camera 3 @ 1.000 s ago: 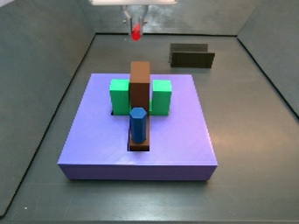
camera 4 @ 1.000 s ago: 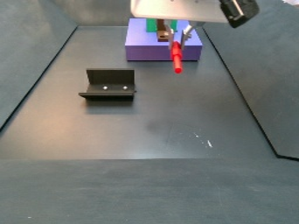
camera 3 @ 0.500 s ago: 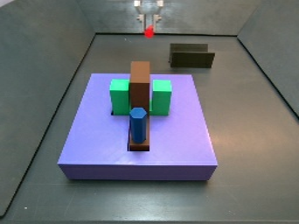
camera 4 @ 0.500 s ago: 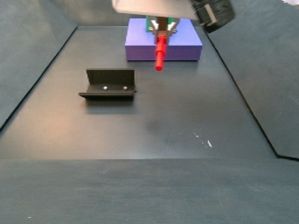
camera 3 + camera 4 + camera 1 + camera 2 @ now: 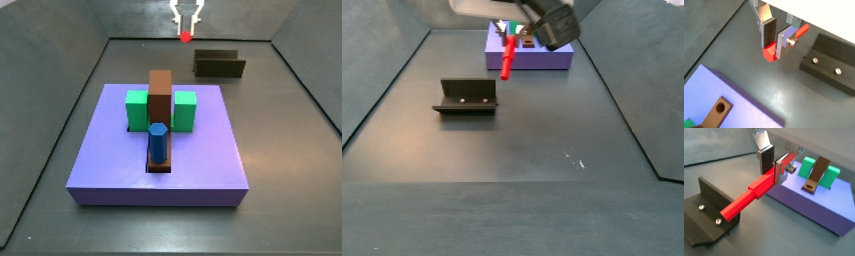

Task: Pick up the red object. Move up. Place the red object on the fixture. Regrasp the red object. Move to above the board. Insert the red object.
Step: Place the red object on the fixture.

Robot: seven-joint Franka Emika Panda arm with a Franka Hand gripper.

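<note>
Above the dark floor of the enclosure, well clear of it, the gripper (image 5: 513, 32) holds the red object (image 5: 508, 58), a thin bright-red peg, its two flat silver fingers (image 5: 786, 164) closed onto one end so that the rest of the peg slants down and away from the plates. In a side view, going left to right, the fixture (image 5: 466, 97), a dark bracket with two small screws in its face, stands on the floor at the left, and the peg hangs in the air to its right, apart from it and touching nothing but the fingers, in front of the lavender board (image 5: 552, 56) at the back. In a side view from the board's end, the board (image 5: 134, 168) fills the foreground with its green blocks (image 5: 136, 110), the tall brown upright piece (image 5: 162, 98) between them and the blue hexagonal peg (image 5: 158, 143) standing in front of it; the gripper (image 5: 186, 28) and the red tip (image 5: 186, 37) show high beyond the board's far edge, with the fixture (image 5: 219, 64) lower and to the right on the floor. In both wrist views the dark pads press the red peg (image 5: 748, 199) between them, with the fixture (image 5: 831, 70) nearby below and the board (image 5: 815, 204) off to one side.
</note>
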